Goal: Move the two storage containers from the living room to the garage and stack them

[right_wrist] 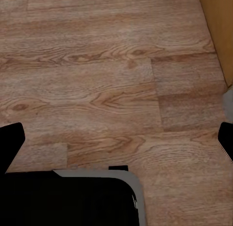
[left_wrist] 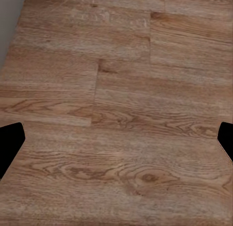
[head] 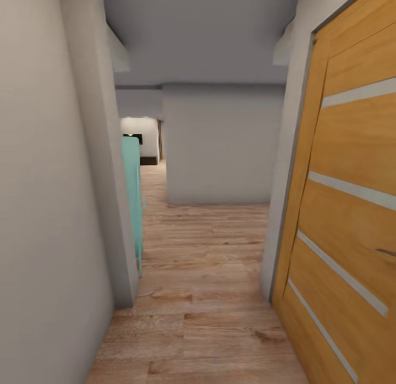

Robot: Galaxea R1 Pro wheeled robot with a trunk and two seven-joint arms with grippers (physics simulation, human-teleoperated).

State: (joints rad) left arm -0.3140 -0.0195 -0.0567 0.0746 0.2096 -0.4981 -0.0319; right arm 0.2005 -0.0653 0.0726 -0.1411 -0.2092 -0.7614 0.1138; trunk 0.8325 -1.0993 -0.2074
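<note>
Narrow hallway ahead in the head view, laid with light wood-plank flooring (head: 203, 296). Plain grey walls (head: 49, 208) on both sides, another grey wall (head: 220, 147) closing off the end, with a passage opening past its left edge. On the right, very close, a wooden door (head: 352, 208) with pale horizontal strips and a dark handle (head: 386, 252) just at the frame's edge. On the left, past a wall corner, a slim turquoise panel (head: 133, 202) standing upright against the wall. Far down the passage, a bright room with a dark shape, too small to tell what.

Left tool (left_wrist: 116, 138) seen from its wrist camera: two black fingertips (left_wrist: 10, 141) at opposite edges of the picture, spread wide, nothing between them, bare plank flooring below, not touching it. A sliver of grey wall at one corner.

Right tool (right_wrist: 116, 138) likewise spread wide, black fingertips (right_wrist: 10, 141) far apart, nothing gripped, over plank flooring. A black, grey-rimmed part of the robot (right_wrist: 68, 197) beneath it, and the edge of the wooden door at one corner.

No sign of the rust-red bins here; whereabouts impossible to tell.
</note>
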